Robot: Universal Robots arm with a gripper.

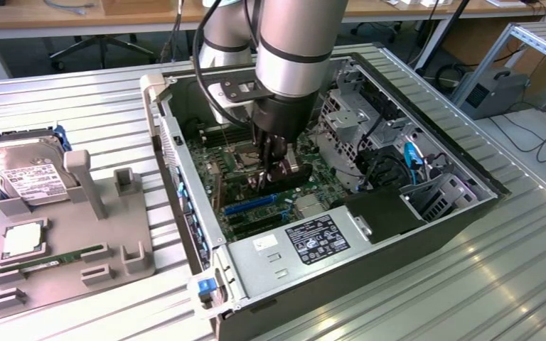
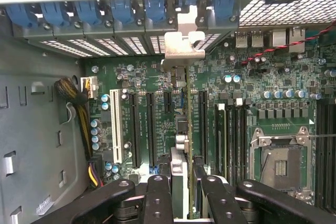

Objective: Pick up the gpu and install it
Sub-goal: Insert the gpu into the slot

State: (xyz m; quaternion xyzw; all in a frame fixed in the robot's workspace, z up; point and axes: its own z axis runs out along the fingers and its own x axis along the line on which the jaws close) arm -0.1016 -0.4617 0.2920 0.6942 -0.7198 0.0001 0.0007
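The gpu (image 2: 187,106) is a thin card seen edge-on, standing upright over the motherboard (image 2: 252,82) between two long black slots. Its pale metal end bracket (image 2: 181,51) sits at the case's rear slot openings. My gripper (image 2: 185,195) is shut on the card, with a black finger (image 2: 157,198) on each side of it. In the exterior view the gripper (image 1: 278,170) reaches down inside the open computer case (image 1: 443,213), with the dark gpu (image 1: 290,177) low over the board. I cannot tell whether the card's edge is in a slot.
A grey fixture (image 1: 126,256) at the exterior view's left holds a hard drive (image 1: 26,177), a CPU (image 1: 22,238) and a RAM stick (image 1: 50,261). Inside the case are the power supply (image 1: 316,238), drive cage (image 1: 349,121), CPU socket (image 2: 281,158), blue slot latches (image 2: 121,11) and cables (image 2: 79,103).
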